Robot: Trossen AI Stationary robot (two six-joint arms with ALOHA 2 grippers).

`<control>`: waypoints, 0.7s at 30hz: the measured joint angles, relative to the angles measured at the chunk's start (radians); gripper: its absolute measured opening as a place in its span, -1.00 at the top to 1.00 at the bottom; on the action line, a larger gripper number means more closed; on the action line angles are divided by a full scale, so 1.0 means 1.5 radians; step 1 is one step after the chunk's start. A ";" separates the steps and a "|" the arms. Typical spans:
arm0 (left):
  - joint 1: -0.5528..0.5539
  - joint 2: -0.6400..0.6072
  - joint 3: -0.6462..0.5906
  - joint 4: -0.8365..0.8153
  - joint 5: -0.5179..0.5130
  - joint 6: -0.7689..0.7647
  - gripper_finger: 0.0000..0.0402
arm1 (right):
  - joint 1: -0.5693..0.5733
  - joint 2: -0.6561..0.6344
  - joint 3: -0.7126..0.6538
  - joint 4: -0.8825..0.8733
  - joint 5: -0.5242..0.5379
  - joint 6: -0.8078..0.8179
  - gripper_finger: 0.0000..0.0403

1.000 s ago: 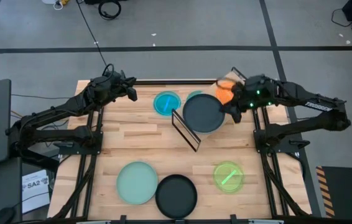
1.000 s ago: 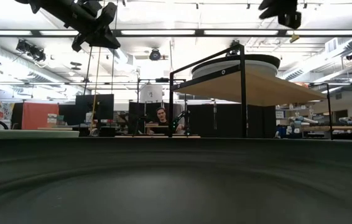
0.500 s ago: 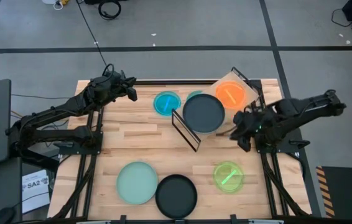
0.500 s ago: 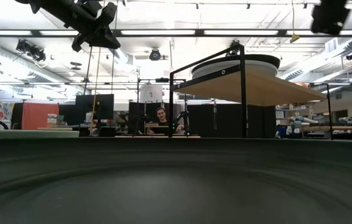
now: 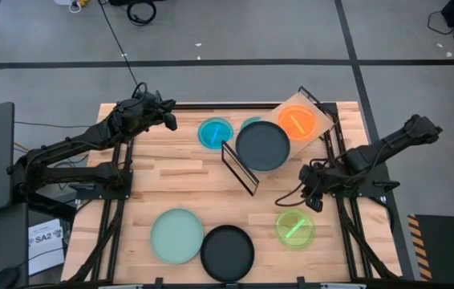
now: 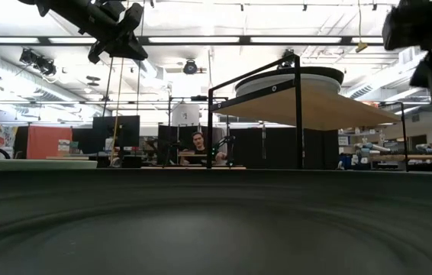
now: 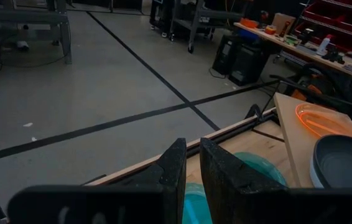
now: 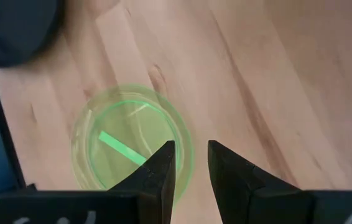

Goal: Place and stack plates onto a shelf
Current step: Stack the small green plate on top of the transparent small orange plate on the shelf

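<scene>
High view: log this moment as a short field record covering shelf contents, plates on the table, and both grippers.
shelf: holds orange plate and dark plate
table: mint plate, black plate, lime plate, blue plate
right gripper: above the lime plate, fingers slightly apart, empty
left gripper: far left corner, raised, fingers nearly together, empty

Pale wood planks on the table, with darker streaks of grain. Light wood also for the shelf, on a black wire frame. On it, an orange plate and a dark grey-black plate. Light blue plate, teal plate, mint green plate, black plate. Lime green plate, translucent, with one brighter green stripe. Both arms dark.
</scene>
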 joint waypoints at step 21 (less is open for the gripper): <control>0.000 0.000 0.000 -0.001 0.000 0.000 0.74 | 0.000 0.000 -0.180 0.209 -0.056 -0.043 0.50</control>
